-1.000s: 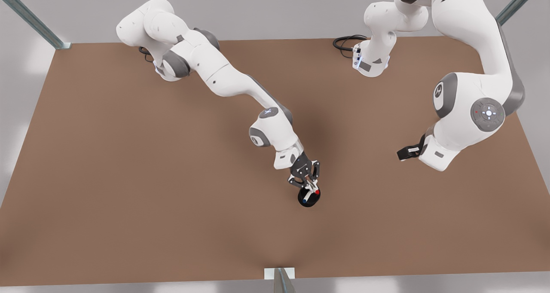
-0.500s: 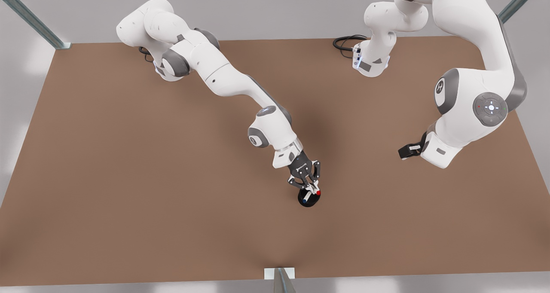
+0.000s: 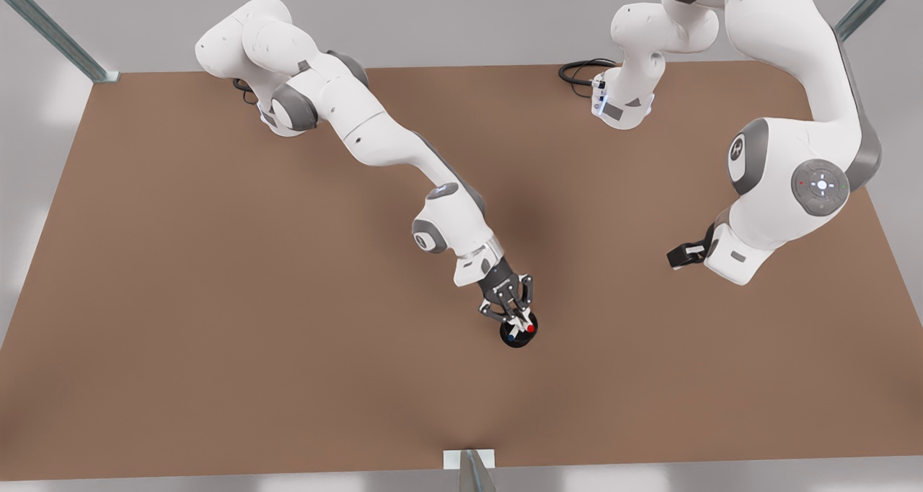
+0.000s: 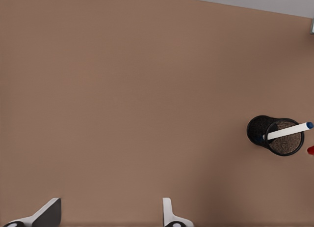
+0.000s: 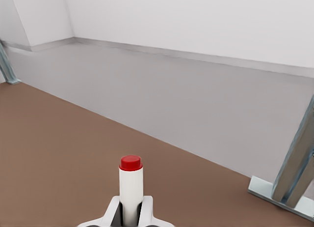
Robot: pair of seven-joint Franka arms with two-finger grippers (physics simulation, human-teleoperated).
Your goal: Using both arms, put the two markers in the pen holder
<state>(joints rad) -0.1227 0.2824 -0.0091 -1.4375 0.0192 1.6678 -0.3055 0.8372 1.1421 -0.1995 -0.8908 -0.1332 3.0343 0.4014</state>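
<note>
Front view, item 1: red marker (image 3: pixel 527 327), slim white barrel with red cap, gripped upright by my right gripper (image 3: pixel 513 317), its lower end above the pen holder (image 3: pixel 518 335). Right wrist view confirms it: my 2 fingers (image 5: pixel 114 213) are clamped on the white barrel (image 5: pixel 131 187) below the red cap. Handling, by my judgement: light, rigid, smooth plastic, likely slippery, so the mid-barrel hold suits it; round section, may roll if dropped. Item 2: blue marker (image 4: pixel 287 131), same white barrel with blue end, already leaning inside the holder, tip resting over the rim. Item 3: pen holder, small black round cup, dark textured floor visible in the left wrist view (image 4: pixel 274 135); shorter than a marker, judged light and easy to tip if nudged, so release should be gentle. Item 4: my left gripper (image 4: pixel 110 214), hanging well apart from the holder over bare table (image 3: pixel 216 297), fingers spread wide and holding nothing; this arm waits. Surface: matte brown tabletop, flat, uniform.
</note>
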